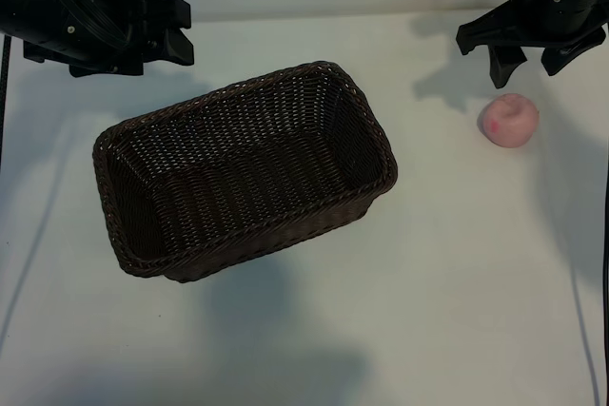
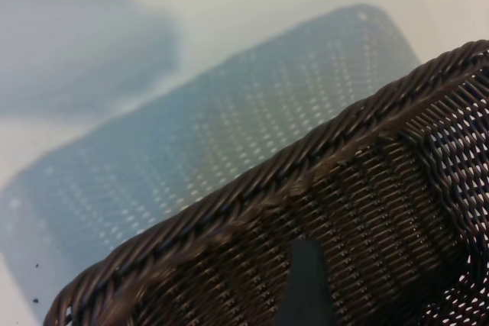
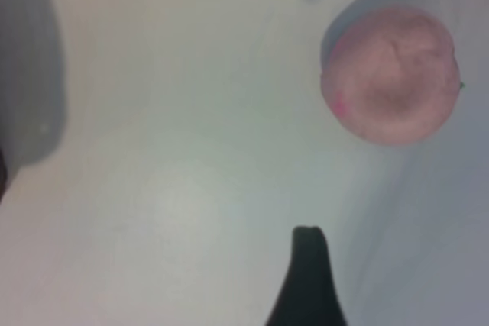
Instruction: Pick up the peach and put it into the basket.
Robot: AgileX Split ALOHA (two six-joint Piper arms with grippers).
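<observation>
The pale-pink peach [image 1: 509,121] lies on the white table at the right, well apart from the basket. The dark-brown wicker basket [image 1: 249,88] stands left of centre, turned at an angle, with nothing showing inside it. My right gripper [image 1: 530,62] hovers just behind the peach, open, with nothing between its fingers. In the right wrist view the peach [image 3: 390,74] lies ahead of one dark fingertip [image 3: 308,261]. My left gripper [image 1: 177,31] is open and empty behind the basket's far left corner. The left wrist view shows the braided rim [image 2: 306,166] beyond one fingertip [image 2: 306,280].
The white table [image 1: 457,292] carries only the basket and the peach. Bare surface stretches between them and across the front. Both arms' dark bodies fill the back corners, and a cable [image 1: 592,330] runs down the right edge.
</observation>
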